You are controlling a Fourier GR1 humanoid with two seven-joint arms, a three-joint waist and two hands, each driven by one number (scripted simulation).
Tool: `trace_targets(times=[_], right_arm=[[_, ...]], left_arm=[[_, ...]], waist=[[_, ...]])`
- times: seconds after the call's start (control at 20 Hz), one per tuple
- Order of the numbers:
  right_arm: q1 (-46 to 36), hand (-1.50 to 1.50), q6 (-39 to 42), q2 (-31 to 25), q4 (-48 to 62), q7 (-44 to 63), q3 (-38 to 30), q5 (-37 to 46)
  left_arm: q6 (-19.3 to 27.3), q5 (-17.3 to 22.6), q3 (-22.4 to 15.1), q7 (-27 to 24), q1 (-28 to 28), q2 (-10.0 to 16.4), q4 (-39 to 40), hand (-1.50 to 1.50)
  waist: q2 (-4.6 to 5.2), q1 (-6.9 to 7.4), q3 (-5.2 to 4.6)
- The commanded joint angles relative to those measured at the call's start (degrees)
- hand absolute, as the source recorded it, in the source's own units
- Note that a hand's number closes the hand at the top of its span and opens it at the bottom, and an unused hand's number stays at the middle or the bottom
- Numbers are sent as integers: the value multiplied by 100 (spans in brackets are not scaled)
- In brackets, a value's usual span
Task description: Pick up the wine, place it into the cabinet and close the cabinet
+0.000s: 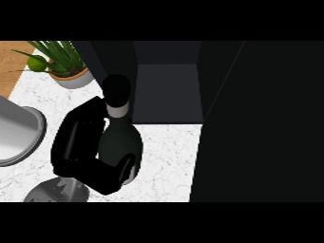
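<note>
As fingers (80, 118) curl round the wine bottle (119, 140), left robot hand (77, 149) (thumb in front), open cabinet (168, 90) behind

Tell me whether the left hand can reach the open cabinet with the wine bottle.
Probably yes. The left hand has its fingers curled round the bottle, the cabinet stands open just beyond the bottle's top, and nothing shows between them.
</note>
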Motion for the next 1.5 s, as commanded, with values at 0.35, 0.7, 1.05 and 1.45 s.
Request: trace_targets(times=[0.35, 0.7, 1.05, 1.45], right_arm=[[340, -150, 144, -12, -722, 227, -55, -361], [262, -150, 173, 43, -664, 168, -47, -269], [390, -150, 295, 30, -573, 100, -164, -507], [-37, -150, 195, 59, -387, 301, -32, -244]], left_arm=[[1707, -630, -1038, 462, -1269, -424, 513, 150], [1930, -401, -632, 784, -1945, -428, 880, 150], [2441, -423, -1124, -44, -2182, -428, 1763, 150], [2653, 161, -1053, -238, -2356, -428, 2066, 150]], waist=[[-1, -45, 1], [5, -18, -2], [10, -29, -2], [9, -12, -3]])
